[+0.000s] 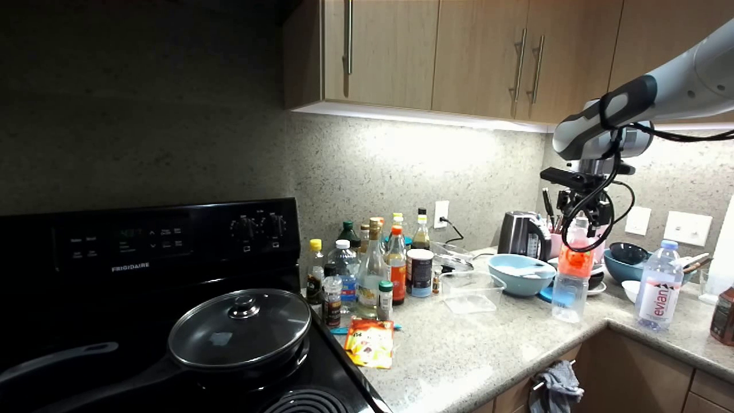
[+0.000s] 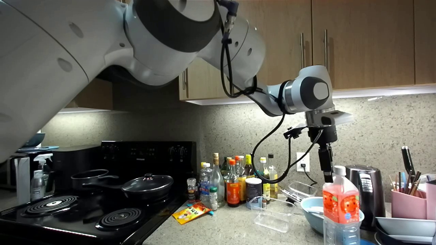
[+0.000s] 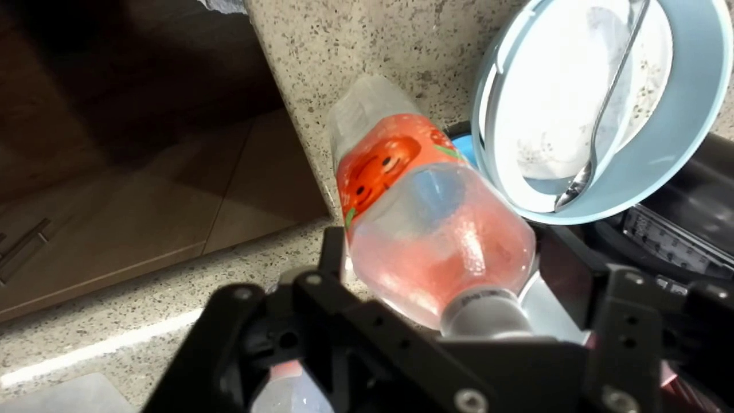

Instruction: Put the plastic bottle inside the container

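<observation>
The plastic bottle, see-through with a pinkish top and an orange-red label, stands upright on the counter in both exterior views. In the wrist view the bottle lies between the fingers, its white cap close under the palm. My gripper is open around its upper part in the wrist view, with a visible gap at the right finger. The gripper also shows at cap height in both exterior views. The container, a clear plastic box, sits on the counter in both exterior views; it is out of the wrist view.
A light blue bowl with a spoon stands beside the bottle. An evian bottle, a kettle and a pink utensil holder are nearby. Several sauce bottles stand by the stove. The counter edge is close to the bottle.
</observation>
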